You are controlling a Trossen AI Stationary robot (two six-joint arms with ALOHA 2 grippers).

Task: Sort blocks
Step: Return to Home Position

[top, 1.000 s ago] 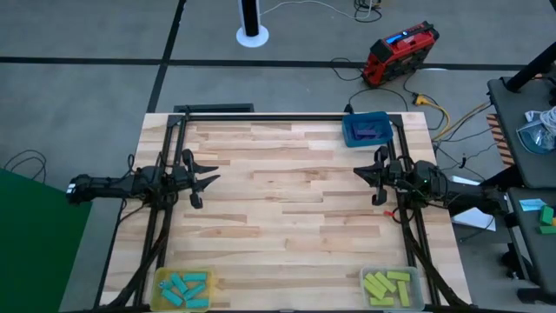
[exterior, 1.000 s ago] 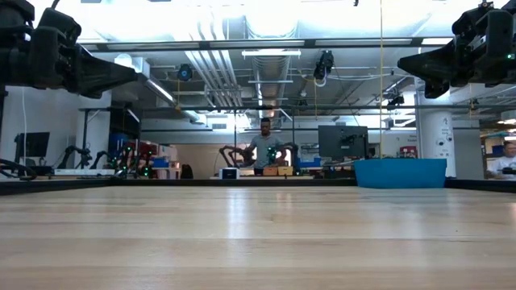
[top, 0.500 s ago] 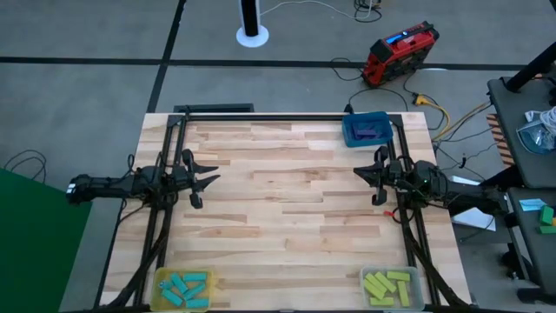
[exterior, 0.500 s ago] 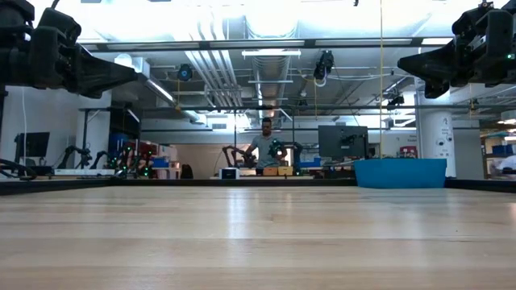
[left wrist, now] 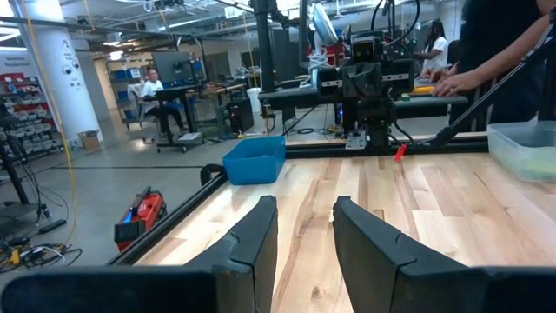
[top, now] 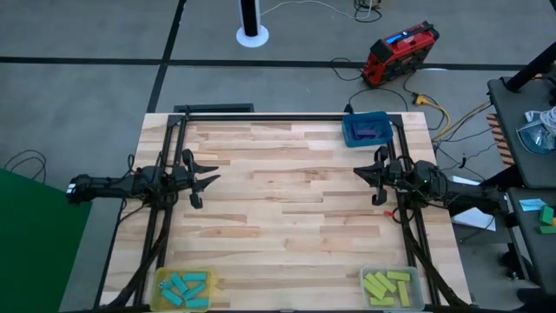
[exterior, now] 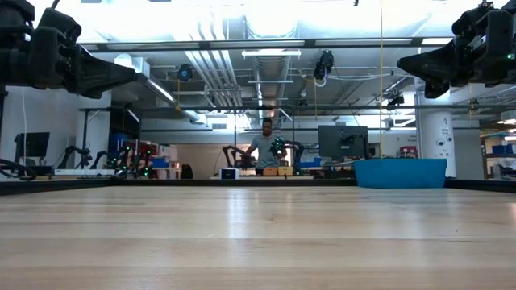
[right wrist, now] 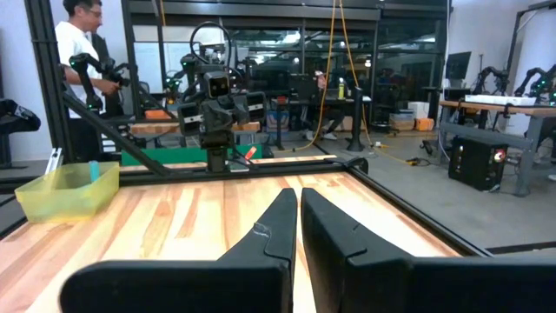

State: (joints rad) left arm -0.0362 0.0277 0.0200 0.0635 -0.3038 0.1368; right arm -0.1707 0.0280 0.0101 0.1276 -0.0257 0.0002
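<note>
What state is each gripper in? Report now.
Left gripper: open, holding nothing.
Right gripper: shut, holding nothing.

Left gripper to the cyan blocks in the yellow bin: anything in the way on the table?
Nothing visible. The left gripper hangs over the left side of the table. The cyan blocks lie in the yellow bin at the corner on that same side, with only bare wood between them.
</note>
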